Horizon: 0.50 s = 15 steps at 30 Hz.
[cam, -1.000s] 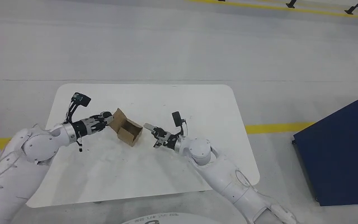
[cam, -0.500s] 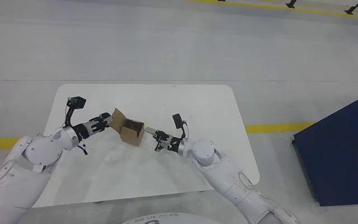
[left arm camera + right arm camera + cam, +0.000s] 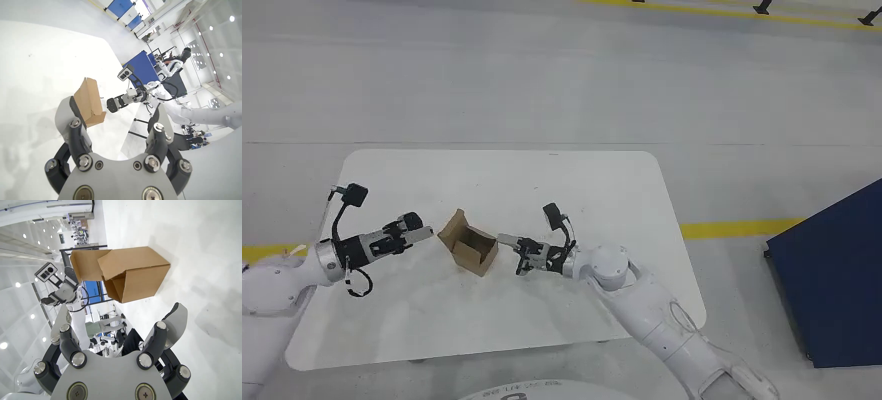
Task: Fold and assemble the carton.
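**Both sets of fingers spread and empty, carton sitting between them**

A small brown cardboard carton (image 3: 468, 243) is resting on the white rounded counter (image 3: 592, 190), left of the counter's middle. It is partly formed: its walls are standing, its mouth is facing up and open, and one flap is sticking up and out on its left side.

The left gripper (image 3: 420, 232) is hovering just left of the carton, pointing at the raised flap. Its fingers (image 3: 64, 113) are standing wide apart and gripping nothing. In the top view a narrow strip of counter is showing between their tips and the flap, so they are not touching the cardboard.

The right gripper (image 3: 512, 250) is hovering just right of the carton, facing its right wall. Its fingers (image 3: 177, 317) are also standing spread and holding nothing. In the right wrist view the carton is lying a little beyond the fingertips, clear of them.

The two grippers are pointing at each other across the carton.
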Motion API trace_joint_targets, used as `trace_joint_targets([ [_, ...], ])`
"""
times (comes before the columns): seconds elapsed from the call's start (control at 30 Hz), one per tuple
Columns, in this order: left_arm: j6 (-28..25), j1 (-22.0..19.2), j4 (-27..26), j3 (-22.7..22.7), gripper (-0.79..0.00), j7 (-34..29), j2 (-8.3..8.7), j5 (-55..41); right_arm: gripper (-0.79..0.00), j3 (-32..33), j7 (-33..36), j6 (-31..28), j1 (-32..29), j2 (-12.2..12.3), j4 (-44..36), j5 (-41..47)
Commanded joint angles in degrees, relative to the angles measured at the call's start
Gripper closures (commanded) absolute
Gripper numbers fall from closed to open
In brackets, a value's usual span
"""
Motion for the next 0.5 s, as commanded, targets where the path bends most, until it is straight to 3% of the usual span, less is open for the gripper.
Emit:
trace_joint_targets([
  [0.0, -3.3, -0.8, 4.1, 0.0, -0.785, 1.7, -0.05, 1.4, -0.785, -0.4, 2.3, -0.7, 0.9, -0.1, 0.8, 0.9],
  [0.17, -9.2, -6.5, 14.5, 4.5, -0.785, 4.1, -1.11, 5.3, -0.785, -2.4, 3.2, -2.3, 3.2, -0.9, 3.5, 3.8],
  [0.27, -15.4, -9.8, 18.5, 9.9, -0.785, 2.4, -2.04, 10.9, -0.785, -4.7, -3.5, -1.4, 5.4, -2.1, 6.1, 4.4],
  [0.37, -20.4, -11.6, 20.9, 14.7, -0.785, 2.2, -2.94, 12.8, -0.785, -6.9, -4.7, -1.0, 7.3, -3.1, 8.0, 5.5],
  [0.47, -21.3, -12.7, 20.4, 18.9, -0.785, 3.1, -3.01, 14.2, -0.785, -7.8, -4.9, -1.1, 8.8, -3.6, 9.8, 6.5],
])
